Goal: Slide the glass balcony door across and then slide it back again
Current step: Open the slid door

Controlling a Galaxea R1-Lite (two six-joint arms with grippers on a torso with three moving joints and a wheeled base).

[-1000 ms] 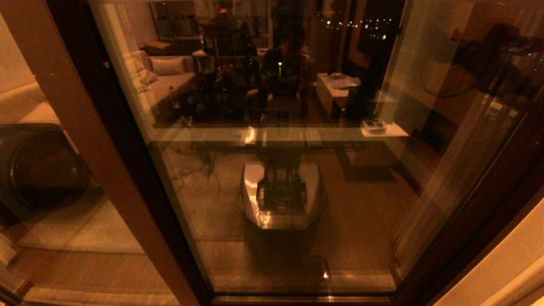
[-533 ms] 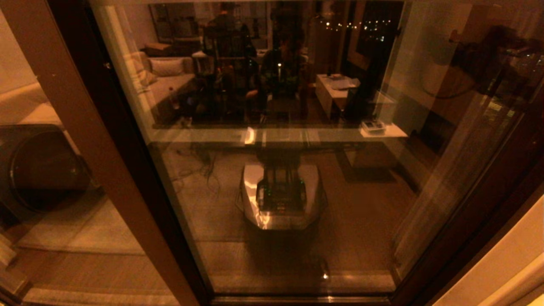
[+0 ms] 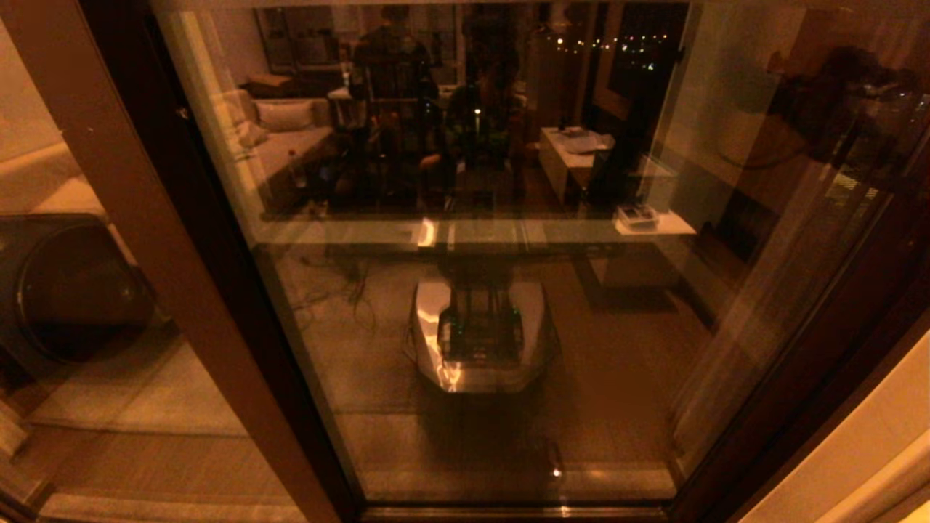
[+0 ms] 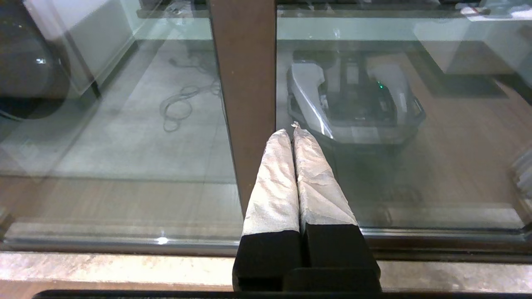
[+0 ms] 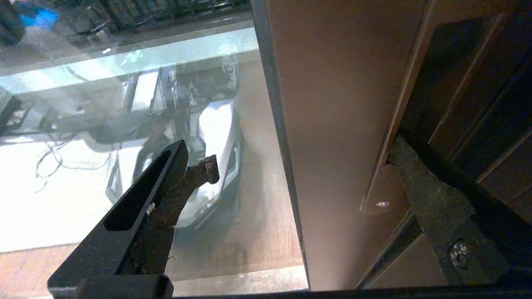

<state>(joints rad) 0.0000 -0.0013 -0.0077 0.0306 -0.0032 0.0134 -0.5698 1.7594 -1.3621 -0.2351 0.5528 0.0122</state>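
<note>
1. Where the right wrist view looks along the right tool (image 5: 291, 166), its two fingers are seen spread wide apart around the brown upright stile of the glass balcony door (image 5: 332, 104): one dark finger (image 5: 166, 187) lies on the glass side, the other finger (image 5: 432, 195) on the far side of the stile, against the darker channels of the frame
2. Whether either finger actually presses on the stile cannot be told
3. A small screw is seen on a lighter plate at the stile's edge, just beside the far finger
4. The left tool (image 4: 293, 128) is held low with its cloth-wrapped fingers pressed together and nothing between them; its tips are pointed at the lighter-brown post (image 4: 245, 83) near the floor track
5. From the head view, neither tool is seen directly; the glass balcony door (image 3: 472, 254) fills the middle, between the lighter-brown post (image 3: 131, 218) on the left and a dark stile on the right
6. The pane is tall, dark-framed and strongly reflective; the robot's own base (image 3: 479, 334) and a lit room are mirrored in it
</note>
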